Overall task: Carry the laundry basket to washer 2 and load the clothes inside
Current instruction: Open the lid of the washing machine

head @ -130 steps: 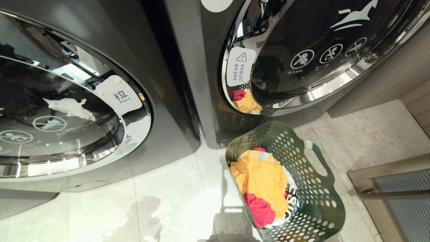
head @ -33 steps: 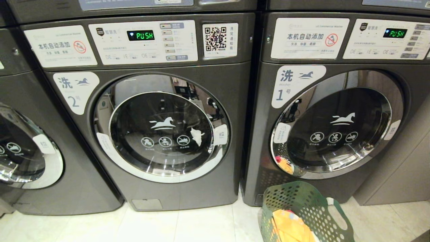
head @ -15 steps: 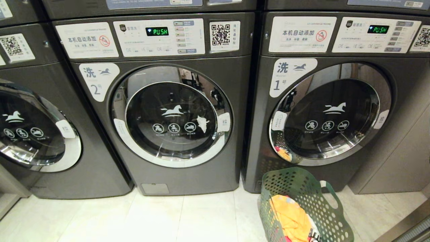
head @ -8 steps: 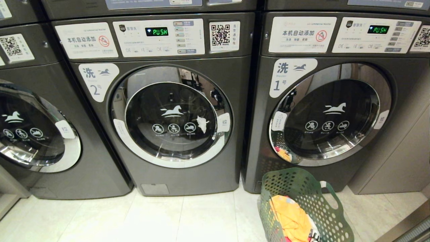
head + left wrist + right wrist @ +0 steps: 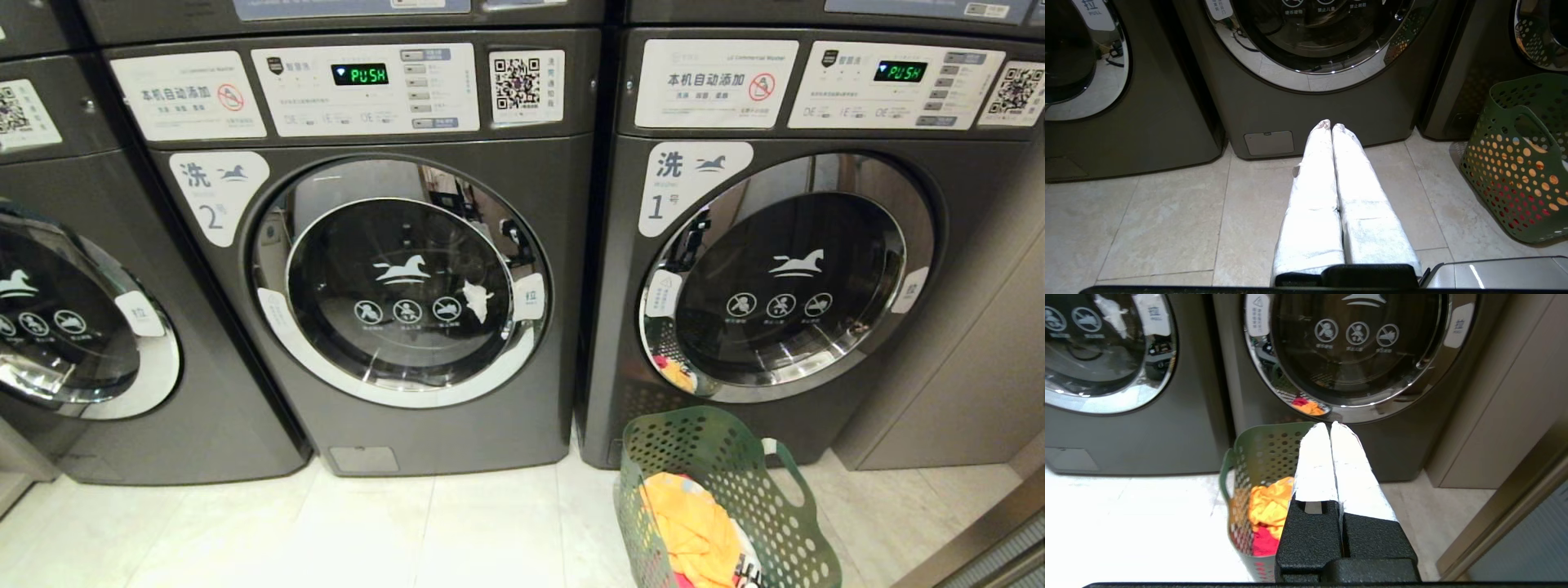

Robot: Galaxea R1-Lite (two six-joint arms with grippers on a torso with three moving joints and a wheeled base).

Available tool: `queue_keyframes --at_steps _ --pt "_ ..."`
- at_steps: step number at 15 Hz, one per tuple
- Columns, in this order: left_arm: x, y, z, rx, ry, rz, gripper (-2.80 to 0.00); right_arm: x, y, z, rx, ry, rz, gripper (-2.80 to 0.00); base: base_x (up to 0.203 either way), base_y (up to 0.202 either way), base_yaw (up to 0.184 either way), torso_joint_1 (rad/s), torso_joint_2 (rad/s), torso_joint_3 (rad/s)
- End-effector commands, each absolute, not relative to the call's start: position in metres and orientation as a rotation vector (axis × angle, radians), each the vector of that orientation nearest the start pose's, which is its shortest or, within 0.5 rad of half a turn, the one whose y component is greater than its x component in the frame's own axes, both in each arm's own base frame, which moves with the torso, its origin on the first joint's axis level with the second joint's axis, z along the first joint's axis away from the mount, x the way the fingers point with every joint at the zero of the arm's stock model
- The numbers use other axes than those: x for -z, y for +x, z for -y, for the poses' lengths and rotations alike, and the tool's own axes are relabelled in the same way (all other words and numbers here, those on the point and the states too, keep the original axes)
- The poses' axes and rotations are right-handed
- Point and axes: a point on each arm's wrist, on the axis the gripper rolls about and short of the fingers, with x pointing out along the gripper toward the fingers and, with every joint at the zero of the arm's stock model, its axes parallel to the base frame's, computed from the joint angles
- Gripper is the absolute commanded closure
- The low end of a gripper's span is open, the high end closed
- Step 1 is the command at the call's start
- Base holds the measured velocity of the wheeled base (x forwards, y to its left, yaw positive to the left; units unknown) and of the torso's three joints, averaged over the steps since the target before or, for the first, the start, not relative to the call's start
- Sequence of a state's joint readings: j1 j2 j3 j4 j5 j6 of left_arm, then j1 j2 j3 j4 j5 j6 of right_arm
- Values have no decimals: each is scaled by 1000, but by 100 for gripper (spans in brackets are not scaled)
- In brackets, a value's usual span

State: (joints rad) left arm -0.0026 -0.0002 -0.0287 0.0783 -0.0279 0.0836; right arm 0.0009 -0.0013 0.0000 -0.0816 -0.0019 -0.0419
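The laundry basket [image 5: 1257, 490] with the clothes [image 5: 1267, 506] sits on the floor just under the right gripper [image 5: 1329, 425], in front of washer 1. Washer 2 [image 5: 392, 269] is further left. Both grippers' fingers are pressed together; the left gripper [image 5: 1332, 125] is farther off.

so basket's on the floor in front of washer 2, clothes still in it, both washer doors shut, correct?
Not quite: the head view shows the laundry basket standing in front of washer 1, not washer 2. The clothes are still inside, and both doors are shut.
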Motion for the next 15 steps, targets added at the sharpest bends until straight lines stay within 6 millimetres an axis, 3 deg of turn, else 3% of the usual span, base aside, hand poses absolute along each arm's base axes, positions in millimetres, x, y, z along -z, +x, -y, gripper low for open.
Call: queue_keyframes --at_steps 1,15 --pt "-75 -25 1 33 82 -49 0 -75 -20 0 1 -38 50 0 0 -170 -10 5 4 -4" --pt "-75 -25 1 33 82 -49 0 -75 -20 0 4 -28 51 0 0 -194 3 2 2 2"
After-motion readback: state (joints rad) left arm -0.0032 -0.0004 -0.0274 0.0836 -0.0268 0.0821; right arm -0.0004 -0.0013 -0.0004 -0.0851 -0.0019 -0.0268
